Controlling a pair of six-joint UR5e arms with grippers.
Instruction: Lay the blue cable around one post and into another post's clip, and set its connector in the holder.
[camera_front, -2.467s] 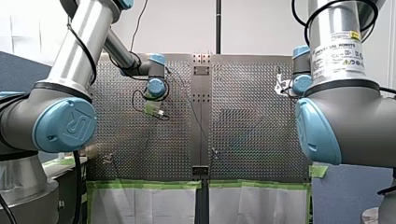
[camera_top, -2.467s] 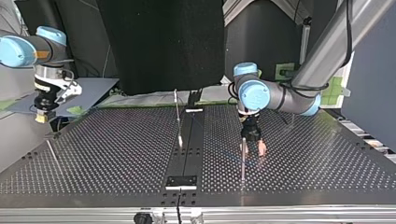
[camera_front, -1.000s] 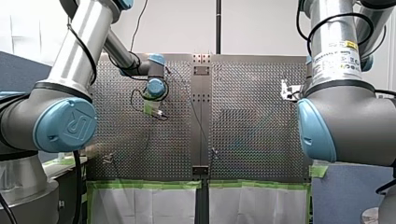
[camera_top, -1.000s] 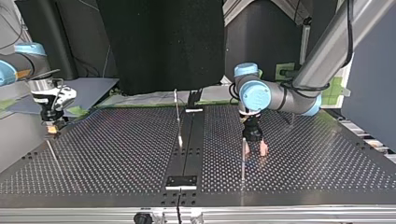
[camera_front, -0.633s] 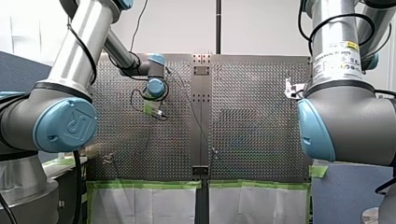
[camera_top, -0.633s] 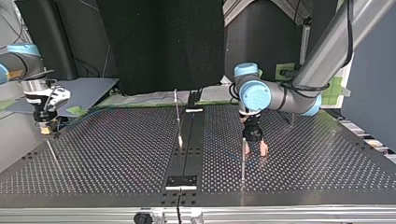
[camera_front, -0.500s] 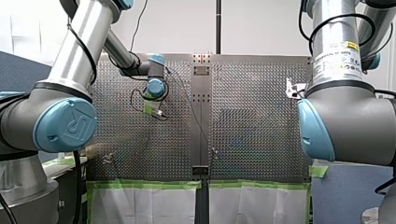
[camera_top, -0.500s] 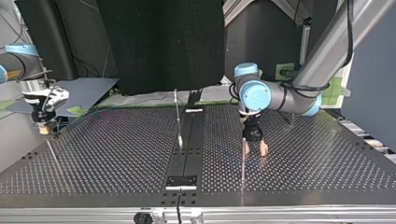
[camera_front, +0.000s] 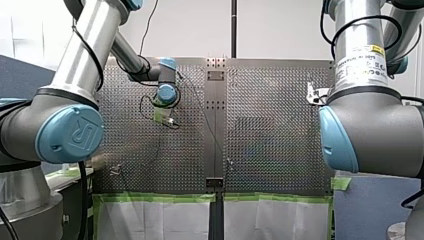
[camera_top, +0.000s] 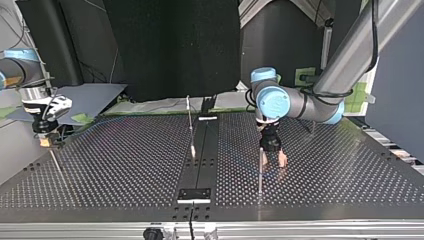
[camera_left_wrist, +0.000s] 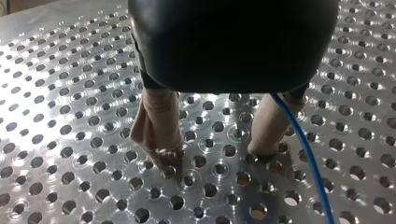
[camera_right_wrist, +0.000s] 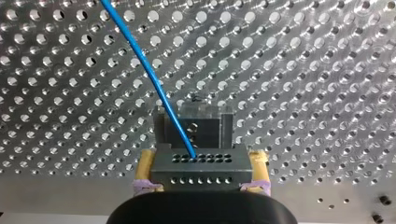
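My right gripper (camera_right_wrist: 199, 173) is shut with its yellow pads on the dark connector (camera_right_wrist: 198, 163). The blue cable (camera_right_wrist: 149, 74) runs from the connector out over the perforated table. Just ahead of the connector sits a dark slotted holder (camera_right_wrist: 194, 122). In the top view this gripper (camera_top: 45, 141) hangs at the table's left edge, above a thin post (camera_top: 56, 165). My left gripper (camera_left_wrist: 212, 144) stands open, beige fingers (camera_left_wrist: 159, 133) touching the plate, and the cable (camera_left_wrist: 303, 149) passes beside one finger. It (camera_top: 273, 159) stands by another post (camera_top: 260, 172).
A third post (camera_top: 190, 120) with a clip stands by the dark centre strip, which carries a small plate (camera_top: 194, 194) near the top view's front edge. Green tape (camera_front: 155, 198) lines the table's edge in the front view. My right arm's elbow (camera_front: 370, 135) hides its gripper there.
My right gripper has carried the connector further toward the top view's left edge and a little lower. My left arm has not moved.
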